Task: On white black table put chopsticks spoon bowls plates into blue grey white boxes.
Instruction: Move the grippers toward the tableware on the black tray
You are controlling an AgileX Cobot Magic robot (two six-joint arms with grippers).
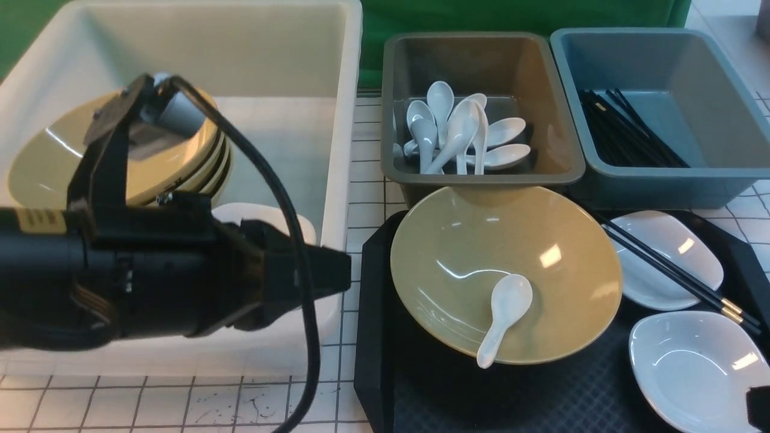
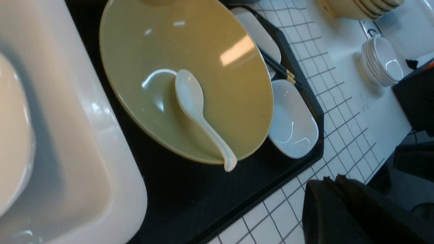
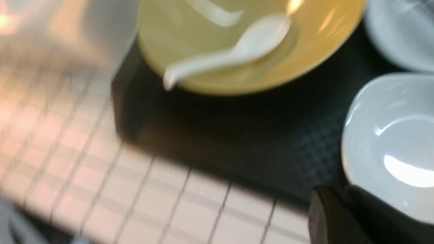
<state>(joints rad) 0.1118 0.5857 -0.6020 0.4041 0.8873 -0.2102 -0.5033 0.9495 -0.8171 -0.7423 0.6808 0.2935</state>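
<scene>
Left gripper (image 1: 338, 272) reaches in from the left edge, held level and pointing right. Its tip shows against the right wall of the white tub (image 1: 352, 78), close to the black tray (image 1: 385, 373). Its jaws appear as one dark block in the front view and as a black shape in its own wrist camera, and they are closed. A thick black cable (image 1: 283, 192) loops over the arm and drops out of the bottom edge.

The arm hides much of the tub. Behind it, a tilted stack of yellow bowls (image 1: 48, 168) sits at the tub's left, and part of a white dish (image 1: 264, 213) peeks out.

Right gripper (image 1: 759, 408) is only a black sliver cut off at the bottom right corner. It is nearly closed, and its wrist picture is blurred.

On the tray, a yellow bowl (image 1: 541, 240) holds the spoon (image 1: 504, 316), scoop inside and handle over the near rim. To the bowl's right lie two white plates (image 1: 668, 240), the nearer one cut off by the frame. The chopsticks (image 1: 674, 273) rest across the farther one.

Beyond the tray, the grey bin (image 1: 481, 41) holds a heap of white spoons (image 1: 457, 132). The blue bin (image 1: 631, 35) holds a bundle of black sticks (image 1: 631, 135). Everything stands on the gridded white table (image 1: 150, 403).
</scene>
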